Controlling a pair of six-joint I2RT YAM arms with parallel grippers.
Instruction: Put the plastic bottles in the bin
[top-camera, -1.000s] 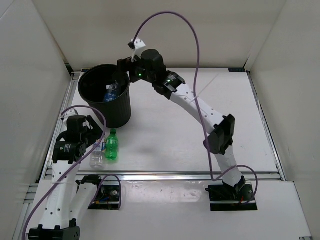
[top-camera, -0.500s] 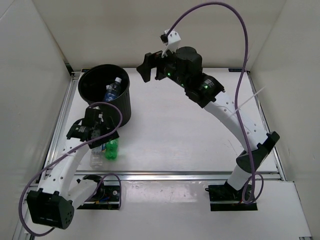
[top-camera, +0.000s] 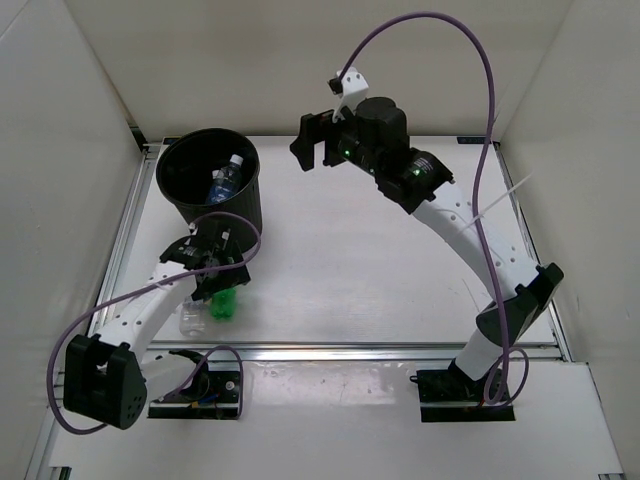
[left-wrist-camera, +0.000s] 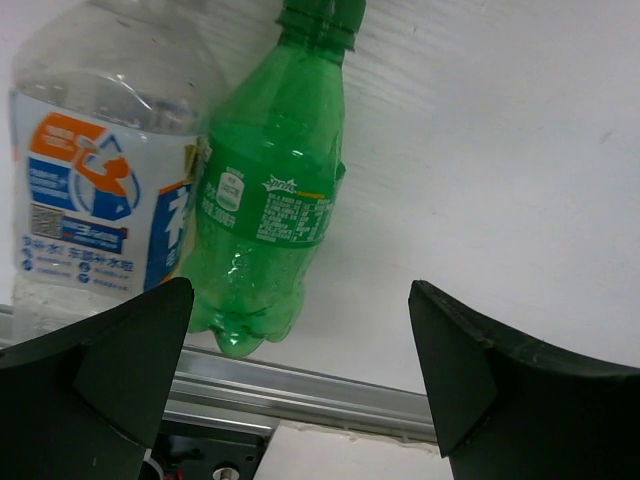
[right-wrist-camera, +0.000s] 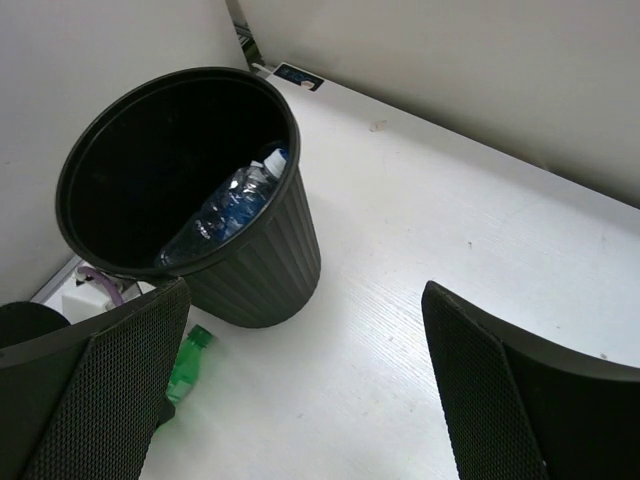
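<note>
The clear bottle with the white-orange label (left-wrist-camera: 95, 180) lies farthest left. It is on its side on the table (top-camera: 380, 260), on the near side of the bin (top-camera: 238, 218) and a little left of its centre, close to the metal rail (left-wrist-camera: 330, 395) along the table's front edge. The green bottle (left-wrist-camera: 268, 200) lies against its right flank, also on its side. Its cap points toward the bin, its base points toward the rail, and it is apart from the bin's wall.

The left gripper (left-wrist-camera: 300, 290) hangs over this pair on the near side of the bin. Its jaws are spread wider than the green bottle and hold nothing. In the wrist view neither of its dark fingers (left-wrist-camera: 110, 370) seems to touch a bottle.

The bin stands upright at the far left of the table. Inside it a clear bottle with a blue label (right-wrist-camera: 225, 208) and a white cap leans against the inner wall, cap up. I cannot tell whether another bottle lies in the dark beneath it.

To the right of the bin and farther back, the right gripper (top-camera: 310, 140) is raised above the table. Its jaws are wide apart and empty, and its camera looks down on the bin from the right.
</note>
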